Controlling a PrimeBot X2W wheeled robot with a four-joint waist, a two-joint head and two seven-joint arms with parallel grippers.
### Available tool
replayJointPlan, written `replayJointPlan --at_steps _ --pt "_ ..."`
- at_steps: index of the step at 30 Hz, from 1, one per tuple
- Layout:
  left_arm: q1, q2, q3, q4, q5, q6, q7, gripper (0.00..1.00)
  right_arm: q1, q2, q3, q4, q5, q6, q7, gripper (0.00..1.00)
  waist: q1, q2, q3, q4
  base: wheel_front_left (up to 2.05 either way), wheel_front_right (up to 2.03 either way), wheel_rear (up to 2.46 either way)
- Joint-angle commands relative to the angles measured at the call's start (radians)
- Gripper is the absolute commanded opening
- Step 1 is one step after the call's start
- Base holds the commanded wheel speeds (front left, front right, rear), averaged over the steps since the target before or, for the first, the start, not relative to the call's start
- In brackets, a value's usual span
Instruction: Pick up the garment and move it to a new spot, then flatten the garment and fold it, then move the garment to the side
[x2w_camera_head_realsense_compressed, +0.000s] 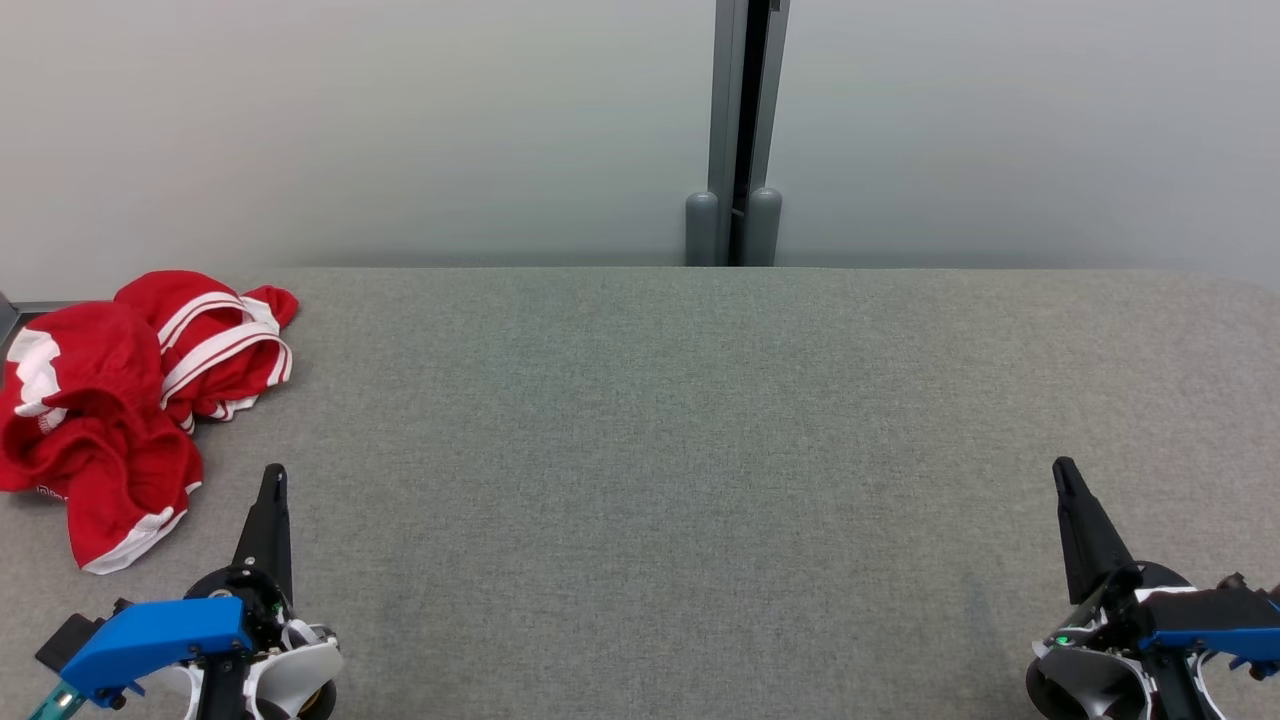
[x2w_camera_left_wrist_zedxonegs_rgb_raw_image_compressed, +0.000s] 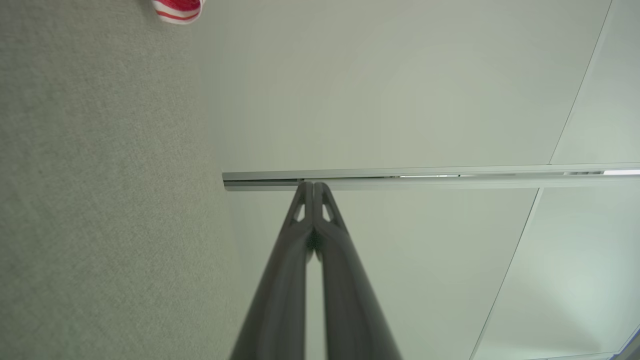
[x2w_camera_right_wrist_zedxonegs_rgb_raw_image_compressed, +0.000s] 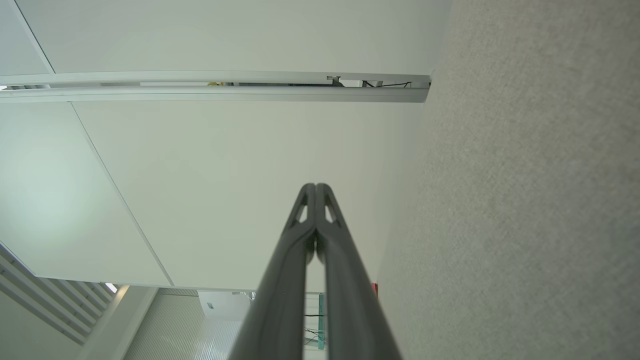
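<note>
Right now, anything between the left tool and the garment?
Nothing visible. The red garment lies crumpled at the left edge of the table. The left tool, shut, sits just beside the garment's near right hem, apart from it, with only bare grey surface between them.

Looks like an office-style test lab. Shown by a grey felt-covered worktable (x2w_camera_head_realsense_compressed: 700, 420) set against plain pale partition panels (x2w_camera_head_realsense_compressed: 400, 120) joined by a grey metal post (x2w_camera_head_realsense_compressed: 745, 110), with slatted screens (x2w_camera_right_wrist_zedxonegs_rgb_raw_image_compressed: 35, 305) beyond.
</note>
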Motion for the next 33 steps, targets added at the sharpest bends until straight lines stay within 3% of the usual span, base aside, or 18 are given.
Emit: replayJointPlan --at_steps 1,11,12,25,33 --pt "-0.010 -0.002 0.001 -0.004 -0.002 -0.005 0.002 0.00 -0.011 -0.004 -0.001 -0.003 0.003 0.000 0.002 0.00 0.0000 0.0000 0.000 0.000 0.00 0.00 0.00" --pt "-0.010 -0.002 0.001 -0.004 -0.002 -0.005 0.002 0.00 -0.011 -0.004 -0.001 -0.003 0.003 0.000 0.002 0.00 0.0000 0.0000 0.000 0.000 0.00 0.00 0.00" --pt "0.000 0.000 0.000 0.000 0.000 0.000 0.000 1.00 0.000 0.000 0.000 0.000 0.000 0.000 0.000 1.00 0.0000 0.0000 0.000 0.000 0.00 0.00 0.00" --pt "0.054 -0.005 -0.048 0.014 0.021 0.000 -0.046 1.00 0.050 0.006 0.031 0.026 -0.021 -0.001 -0.046 1.00 0.0000 0.0000 0.000 0.000 0.00 0.00 0.00" --pt "0.062 -0.004 -0.079 -0.007 0.071 0.000 -0.083 1.00 0.055 0.005 0.026 0.020 -0.093 -0.001 -0.083 1.00 0.0000 0.0000 0.001 0.000 0.00 0.00 0.00"
